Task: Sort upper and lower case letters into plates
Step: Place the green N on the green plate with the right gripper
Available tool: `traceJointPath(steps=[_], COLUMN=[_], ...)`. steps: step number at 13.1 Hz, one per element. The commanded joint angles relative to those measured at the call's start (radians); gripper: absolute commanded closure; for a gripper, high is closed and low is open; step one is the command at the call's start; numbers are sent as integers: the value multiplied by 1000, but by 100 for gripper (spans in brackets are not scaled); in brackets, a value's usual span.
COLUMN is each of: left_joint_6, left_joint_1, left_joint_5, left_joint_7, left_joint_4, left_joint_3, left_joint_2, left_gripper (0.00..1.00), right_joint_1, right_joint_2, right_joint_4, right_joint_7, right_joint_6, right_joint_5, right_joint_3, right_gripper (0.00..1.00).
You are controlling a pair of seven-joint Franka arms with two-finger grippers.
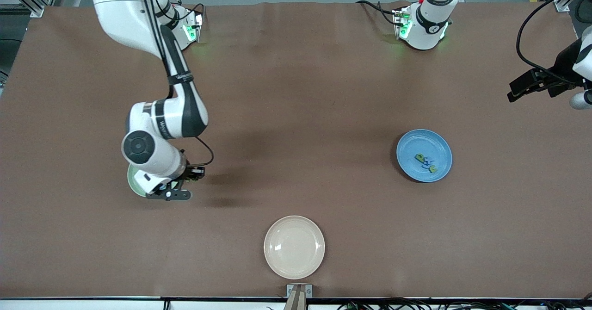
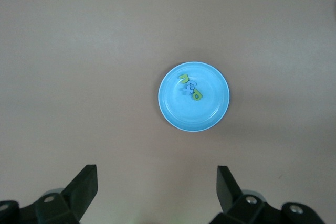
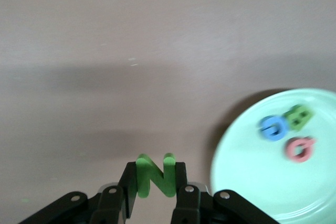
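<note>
Looking from the front, the right gripper (image 1: 178, 193) hangs by the green plate's (image 1: 132, 182) edge; the left gripper (image 1: 525, 88) waits, spread. Its wrist view shows the blue plate (image 2: 212, 116) holding lowercase letters. The right wrist view shows the N (image 3: 155, 176) pinched; carry it over the rim before release.

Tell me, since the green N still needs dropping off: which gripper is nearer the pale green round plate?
Right. The right gripper hangs at the pale green round plate edge; the left gripper waits at the left arm's table end.
</note>
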Motion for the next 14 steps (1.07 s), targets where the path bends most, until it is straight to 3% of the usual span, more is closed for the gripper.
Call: traceJointPath(steps=[1,6,10,12,14], left_joint_6=[16,18,25,38,42], left_joint_1=[-10,-9,-9,-10,-6], left_joint_5=[2,2,2,2,2], left_joint_7=[18,27,27,27,27], left_joint_4=[-22,-22,-17,-18,-17], left_joint_3=[17,21,24,24,23], left_joint_2=[-24,-24,-14,-11,-4], left_gripper=[0,0,0,0,0], right_joint_1=[-75,-162,-175,-174,-181], right_joint_2=[-28,-20,-21,-28,-56], right_joint_4=[-38,-66,-88,-86,-83], right_joint_7=[-144,-270,-272,-270,-270], right_joint_6=[0,4,0,0,-2], right_joint_5=[5,14,14,14,14], right_joint_3=[13,17,17,17,16], right_gripper=[90,78,39,26,21])
